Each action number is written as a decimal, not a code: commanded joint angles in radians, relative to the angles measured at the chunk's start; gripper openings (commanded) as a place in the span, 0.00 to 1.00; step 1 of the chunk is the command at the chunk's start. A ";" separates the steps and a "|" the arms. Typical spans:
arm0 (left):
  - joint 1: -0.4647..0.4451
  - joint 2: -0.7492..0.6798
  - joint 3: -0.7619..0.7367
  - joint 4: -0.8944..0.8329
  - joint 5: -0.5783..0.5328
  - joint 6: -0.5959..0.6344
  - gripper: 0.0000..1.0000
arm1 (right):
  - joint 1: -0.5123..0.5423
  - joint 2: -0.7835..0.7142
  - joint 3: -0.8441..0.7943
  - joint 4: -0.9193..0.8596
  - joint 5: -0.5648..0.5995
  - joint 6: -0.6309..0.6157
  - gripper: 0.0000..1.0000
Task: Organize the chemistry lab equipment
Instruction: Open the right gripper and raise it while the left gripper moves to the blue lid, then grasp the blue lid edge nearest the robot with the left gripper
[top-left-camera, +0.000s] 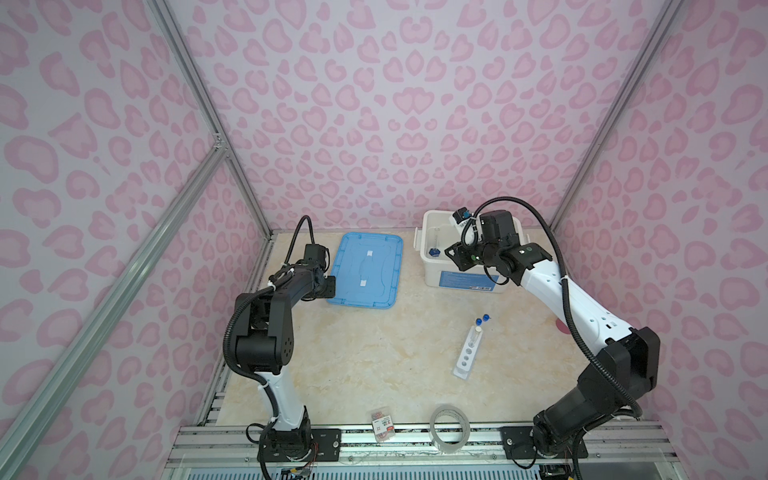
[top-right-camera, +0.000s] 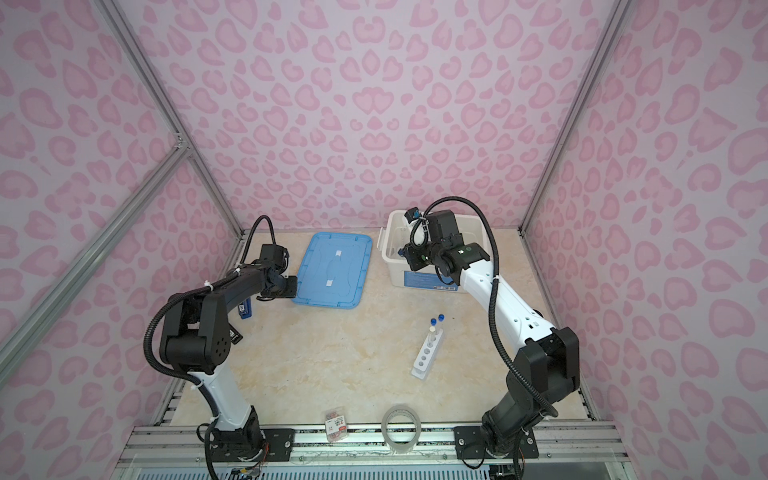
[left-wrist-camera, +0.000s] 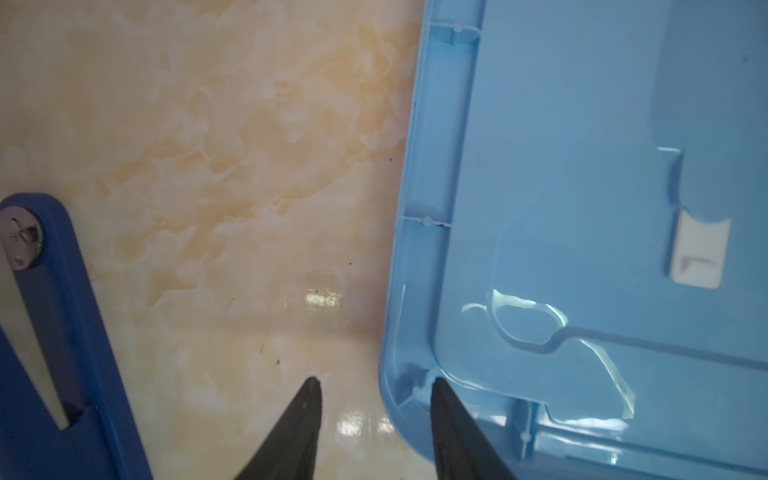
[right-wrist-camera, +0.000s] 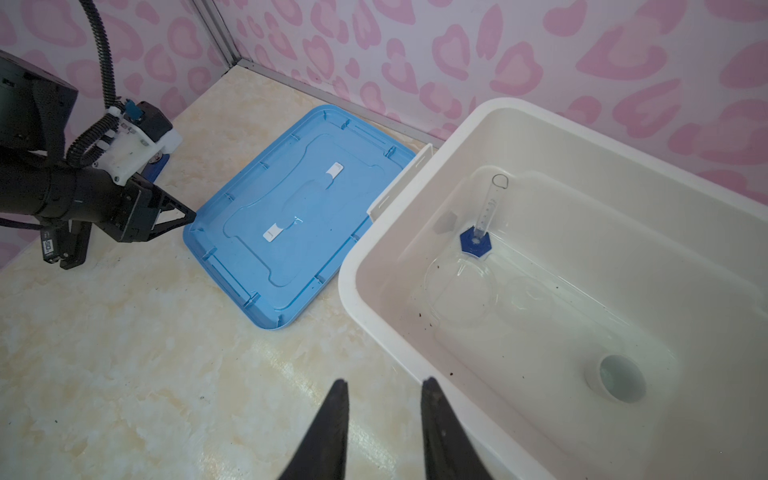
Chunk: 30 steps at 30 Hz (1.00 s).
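Observation:
The white bin holds the blue-based cylinder standing upright, the clear petri dish, a tiny glass dish and the small white cup. On the table the white rack stands with blue-capped test tubes at its far end. My right gripper hovers open and empty by the bin's rim. My left gripper is open, with its fingers either side of the blue lid at a corner rim, a wide gap between them.
A blue-handled tool lies on the table left of the lid. A clear tape roll and a small red-labelled packet sit at the front edge. The pink walls close in behind the bin.

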 joint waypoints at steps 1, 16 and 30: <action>0.001 0.030 0.034 -0.030 -0.019 0.021 0.45 | 0.007 0.011 -0.006 0.035 -0.010 0.008 0.30; -0.004 0.121 0.121 -0.070 -0.021 0.030 0.37 | 0.011 0.027 -0.038 0.052 -0.005 0.001 0.28; -0.019 0.184 0.160 -0.092 -0.037 0.036 0.22 | 0.009 0.035 -0.050 0.063 -0.004 0.002 0.27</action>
